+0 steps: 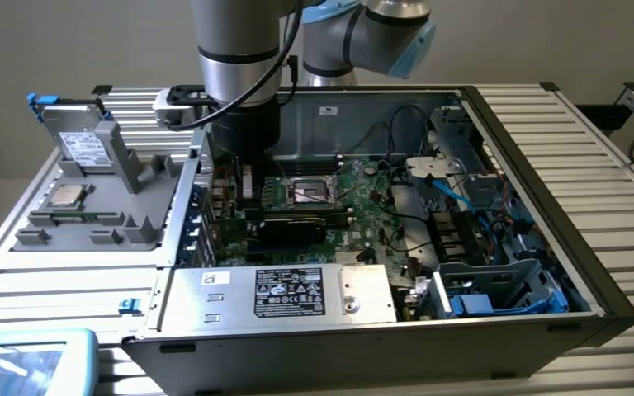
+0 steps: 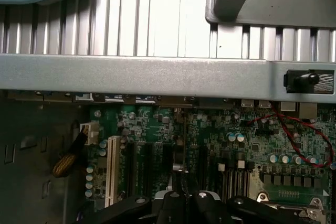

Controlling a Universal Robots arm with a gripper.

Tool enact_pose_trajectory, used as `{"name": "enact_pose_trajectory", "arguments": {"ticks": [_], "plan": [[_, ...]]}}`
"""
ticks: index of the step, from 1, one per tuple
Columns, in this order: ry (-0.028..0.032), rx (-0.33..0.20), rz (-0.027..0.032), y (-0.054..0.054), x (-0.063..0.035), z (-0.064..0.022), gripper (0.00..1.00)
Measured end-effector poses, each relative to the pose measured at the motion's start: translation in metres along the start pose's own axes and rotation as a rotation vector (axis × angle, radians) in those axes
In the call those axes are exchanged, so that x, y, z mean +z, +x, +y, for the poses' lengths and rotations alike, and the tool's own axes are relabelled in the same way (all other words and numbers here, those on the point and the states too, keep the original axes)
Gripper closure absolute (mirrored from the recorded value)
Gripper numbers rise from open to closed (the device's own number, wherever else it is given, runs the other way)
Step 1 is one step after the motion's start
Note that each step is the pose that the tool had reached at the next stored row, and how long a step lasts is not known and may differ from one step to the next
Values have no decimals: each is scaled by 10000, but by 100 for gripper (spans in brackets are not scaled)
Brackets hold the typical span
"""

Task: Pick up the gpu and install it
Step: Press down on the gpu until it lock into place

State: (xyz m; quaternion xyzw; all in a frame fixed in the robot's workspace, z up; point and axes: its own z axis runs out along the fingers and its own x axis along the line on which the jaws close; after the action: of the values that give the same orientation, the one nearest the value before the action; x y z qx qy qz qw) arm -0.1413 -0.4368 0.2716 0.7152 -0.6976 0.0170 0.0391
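Observation:
My gripper (image 1: 245,169) reaches down into the open computer case (image 1: 537,165), near the wall on the exterior view's left, above the expansion slots of the green motherboard (image 1: 372,206). In the wrist view the gripper (image 2: 185,199) is shut on the gpu (image 2: 178,156). The card shows edge-on as a thin dark strip running from the fingertips toward the case's rear wall. It stands upright among the long black slots (image 2: 139,166), beside a white slot (image 2: 111,169). In the exterior view a piece of the gpu (image 1: 248,188) shows just under the gripper. Whether its edge sits in a slot I cannot tell.
A grey holder (image 1: 119,177) outside the case, on the exterior view's left, carries a labelled drive (image 1: 83,148) and a processor (image 1: 66,196). A silver power supply (image 1: 290,293) fills the case's near corner. Cables (image 1: 449,177) and a red wire (image 2: 294,135) cross the board. The case's metal rim (image 2: 157,74) lies close.

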Motion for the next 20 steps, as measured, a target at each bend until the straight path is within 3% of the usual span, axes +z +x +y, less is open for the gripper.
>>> {"name": "enact_pose_trajectory", "arguments": {"ticks": [5,9,20], "plan": [[-9,-1,15,-4,52,-1,88],[6,0,-7,-7,62,-2,88],[-3,0,0,-7,65,-2,88]]}}
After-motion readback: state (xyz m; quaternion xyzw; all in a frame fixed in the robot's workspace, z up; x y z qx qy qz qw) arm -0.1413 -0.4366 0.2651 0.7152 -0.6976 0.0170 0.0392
